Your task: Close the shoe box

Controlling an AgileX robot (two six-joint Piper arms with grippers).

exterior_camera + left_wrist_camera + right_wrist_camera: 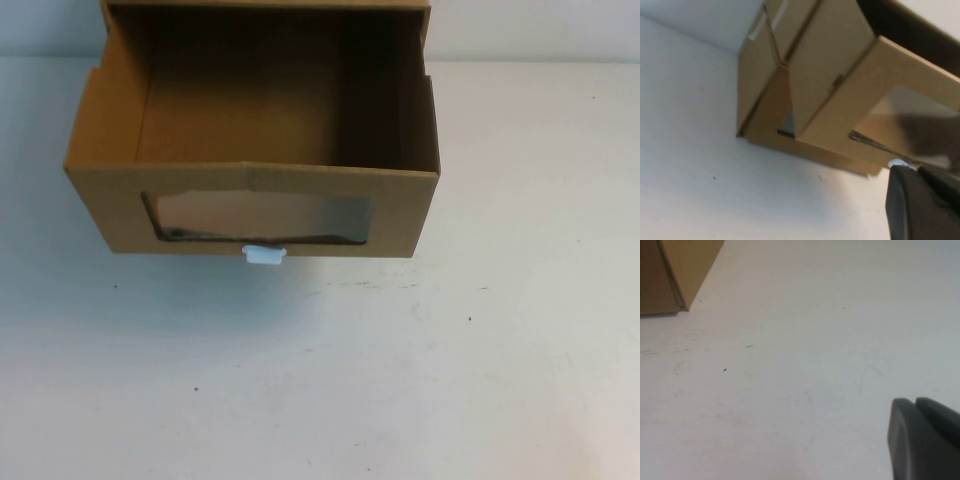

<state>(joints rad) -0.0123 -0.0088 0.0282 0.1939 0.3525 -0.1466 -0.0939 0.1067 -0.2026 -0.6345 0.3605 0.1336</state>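
left gripper [925, 200]: hovering over the table [320, 380] near the shoe box [250, 190] front, finger state cannot be told. right gripper [925, 440]: hanging over bare table, likewise unclear. shoe box: sitting pulled open at the table's far side.

High view down over open shoe box [250, 150]; both wrist views low, sharing it.

Left claw [927, 200] hangs low over the table; right claw [927, 437] likewise.
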